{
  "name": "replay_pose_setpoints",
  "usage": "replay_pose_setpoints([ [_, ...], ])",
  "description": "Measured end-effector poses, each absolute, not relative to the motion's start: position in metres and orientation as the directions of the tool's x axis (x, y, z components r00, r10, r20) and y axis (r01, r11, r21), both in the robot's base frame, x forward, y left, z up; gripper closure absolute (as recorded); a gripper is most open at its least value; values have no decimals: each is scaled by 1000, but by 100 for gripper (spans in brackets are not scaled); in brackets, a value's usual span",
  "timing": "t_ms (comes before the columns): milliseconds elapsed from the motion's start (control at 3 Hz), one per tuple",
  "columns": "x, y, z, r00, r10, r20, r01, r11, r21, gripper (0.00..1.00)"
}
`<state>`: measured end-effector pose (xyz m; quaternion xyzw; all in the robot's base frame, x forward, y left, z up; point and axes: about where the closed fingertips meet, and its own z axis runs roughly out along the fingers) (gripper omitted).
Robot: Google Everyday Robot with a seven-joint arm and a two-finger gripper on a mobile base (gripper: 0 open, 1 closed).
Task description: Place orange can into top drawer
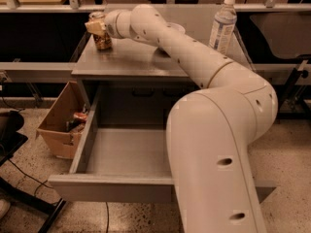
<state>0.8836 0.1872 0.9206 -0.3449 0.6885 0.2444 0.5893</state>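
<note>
We see the orange can (pixel 102 41) standing upright at the far left corner of the table (pixel 131 62), its base on the tabletop. Our hand (pixel 95 27) is at the can's upper part, reaching in from the right, and it overlaps the can's top edge. We cannot tell whether the hand is closed on the can or only set against it.

The arm (pixel 194 57) stretches from the near right across the table to that far corner. This reach makes sense to us, since the can sits at the far left, well away from the arm's base.

The top drawer (pixel 112 188) is pulled out toward the near side, below the table's front edge. Its floor is bare where we can see it, though the arm hides the right part. We judge it stands open so the can may be lowered straight in once lifted clear of the table edge. The can is not yet in the drawer.

A water bottle (pixel 222 25) stands upright at the far right of the table, well apart from the can and out of the likely path. A cardboard box (pixel 60 113) sits on the floor just left of the drawer. We would keep the can over the drawer's left wall and not beyond it.
</note>
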Motion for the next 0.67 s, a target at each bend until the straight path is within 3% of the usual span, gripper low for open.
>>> replay_pose_setpoints([
  [667, 798, 94, 1016, 23, -88, -996, -748, 660, -75, 100],
])
